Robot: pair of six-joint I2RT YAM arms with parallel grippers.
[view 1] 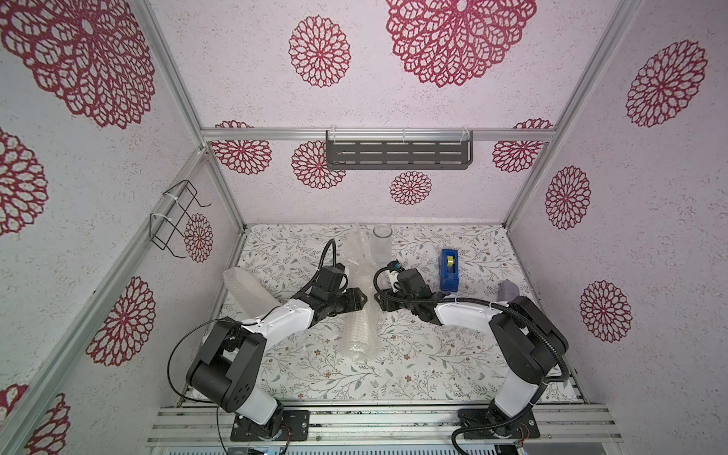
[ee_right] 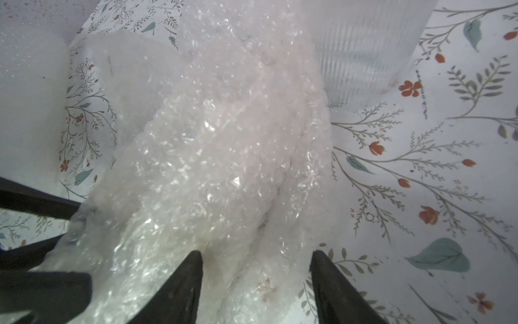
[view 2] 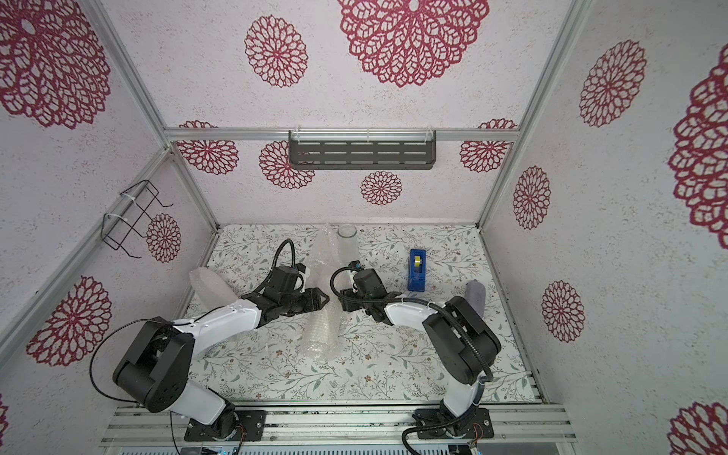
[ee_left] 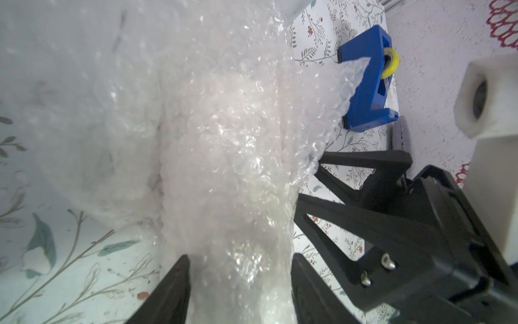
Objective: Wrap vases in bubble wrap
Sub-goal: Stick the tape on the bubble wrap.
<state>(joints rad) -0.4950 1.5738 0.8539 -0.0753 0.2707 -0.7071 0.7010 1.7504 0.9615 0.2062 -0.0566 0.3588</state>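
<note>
Counter (view 1: 433, 354): floral sheet inside a patterned booth.
Bubble wrap (view 1: 360, 335): crumpled roll at centre; contents hidden.
My left hand (ee_left: 241, 291): pinches the roll; grip visible from its wrist view.
My right hand (ee_right: 255, 280): pinches the opposite side.
Glass vase (view 1: 382, 240): upright behind the roll; ribbing shows only in my right wrist view.

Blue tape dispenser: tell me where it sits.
In both top views the blue tape dispenser stands on the right half of the table, right of the right arm's wrist, the clear glass vase farther left.
</note>
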